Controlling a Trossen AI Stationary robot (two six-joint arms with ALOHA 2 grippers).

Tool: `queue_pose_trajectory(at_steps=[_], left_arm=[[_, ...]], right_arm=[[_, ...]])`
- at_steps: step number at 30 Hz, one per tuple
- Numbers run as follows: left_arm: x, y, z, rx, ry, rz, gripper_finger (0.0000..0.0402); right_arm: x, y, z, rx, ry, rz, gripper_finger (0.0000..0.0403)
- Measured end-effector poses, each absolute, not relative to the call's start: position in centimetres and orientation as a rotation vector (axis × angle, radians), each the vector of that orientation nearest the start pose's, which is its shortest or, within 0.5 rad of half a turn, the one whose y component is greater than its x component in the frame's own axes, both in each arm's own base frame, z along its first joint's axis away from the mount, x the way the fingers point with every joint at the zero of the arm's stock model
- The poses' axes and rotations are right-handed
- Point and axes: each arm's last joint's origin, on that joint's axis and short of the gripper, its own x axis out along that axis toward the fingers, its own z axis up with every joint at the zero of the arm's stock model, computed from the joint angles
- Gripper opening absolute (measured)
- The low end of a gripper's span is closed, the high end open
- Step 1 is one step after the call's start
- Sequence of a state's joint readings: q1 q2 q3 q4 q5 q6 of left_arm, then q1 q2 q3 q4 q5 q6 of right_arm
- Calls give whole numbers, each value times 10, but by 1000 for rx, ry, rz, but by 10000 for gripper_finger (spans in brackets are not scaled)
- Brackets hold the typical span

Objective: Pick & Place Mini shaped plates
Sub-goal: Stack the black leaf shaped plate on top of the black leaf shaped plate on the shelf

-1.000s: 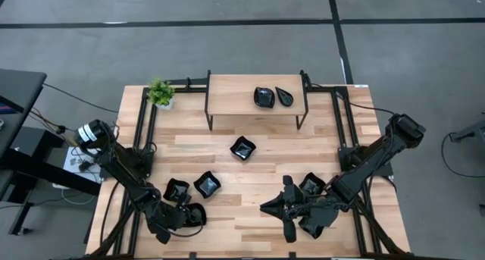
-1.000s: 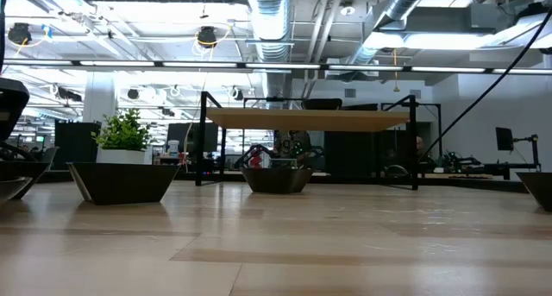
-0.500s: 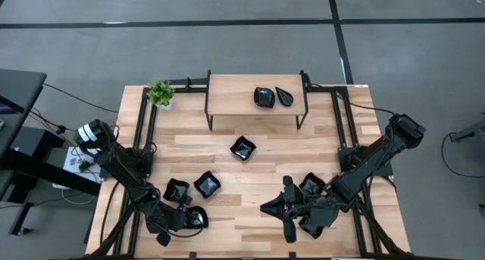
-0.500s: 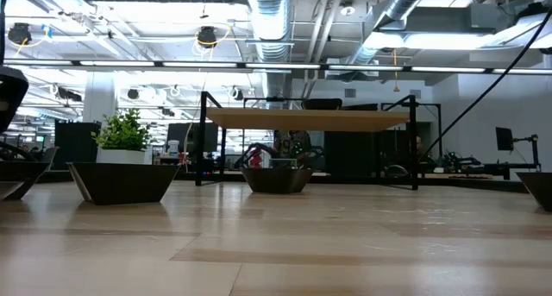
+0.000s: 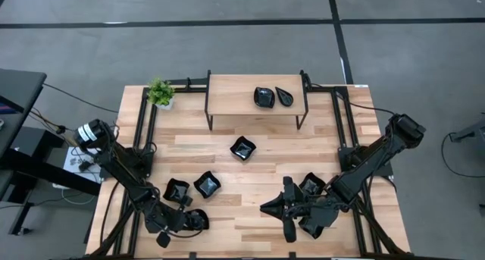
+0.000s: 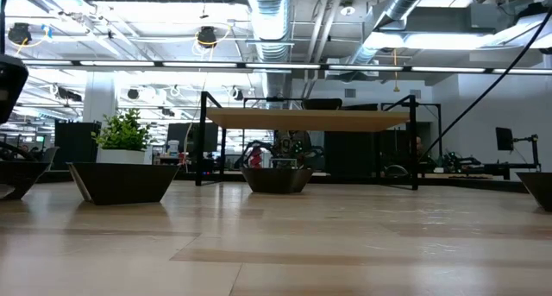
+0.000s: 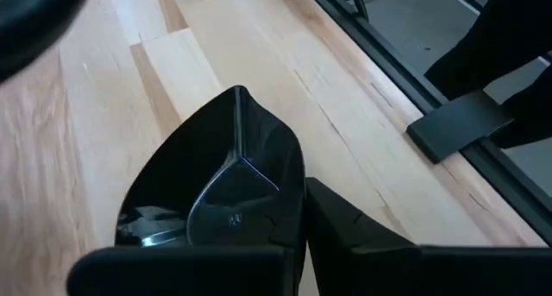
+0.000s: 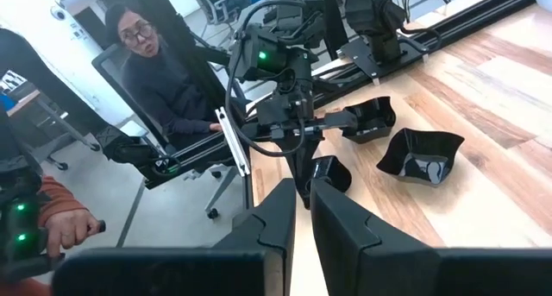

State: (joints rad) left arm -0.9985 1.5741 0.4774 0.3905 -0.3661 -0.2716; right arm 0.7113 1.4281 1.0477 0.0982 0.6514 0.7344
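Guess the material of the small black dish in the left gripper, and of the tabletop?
The small glossy black dish, clamped at its rim by the left gripper, looks like glazed ceramic or hard plastic: mirror-like highlights, crisp moulded creases. The look alone can't settle which. The tabletop looks like pale wood planks with a slightly glossy finish: visible grain and butted board seams.

My two arms are dark, nearly black, built of jointed segments. The left arm [image 5: 125, 176] carries a pale grey-white cap at its shoulder end with loose cables beside it. The right arm [image 5: 371, 163] is black all along. From my right wrist view I see the left arm's wrist unit lit by a small green light, with thin black cables looping around it. My right gripper [image 8: 302, 211] has two flat, matte black fingers with angular, bevelled edges.
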Motion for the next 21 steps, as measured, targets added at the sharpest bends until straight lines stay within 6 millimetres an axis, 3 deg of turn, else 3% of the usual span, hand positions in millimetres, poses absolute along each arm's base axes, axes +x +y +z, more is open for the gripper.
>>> queue_pose_trajectory(at_steps=[21], left_arm=[[145,-201,173,229,374,-542,15]], right_arm=[[255,194,306,565,215,-26,36]])
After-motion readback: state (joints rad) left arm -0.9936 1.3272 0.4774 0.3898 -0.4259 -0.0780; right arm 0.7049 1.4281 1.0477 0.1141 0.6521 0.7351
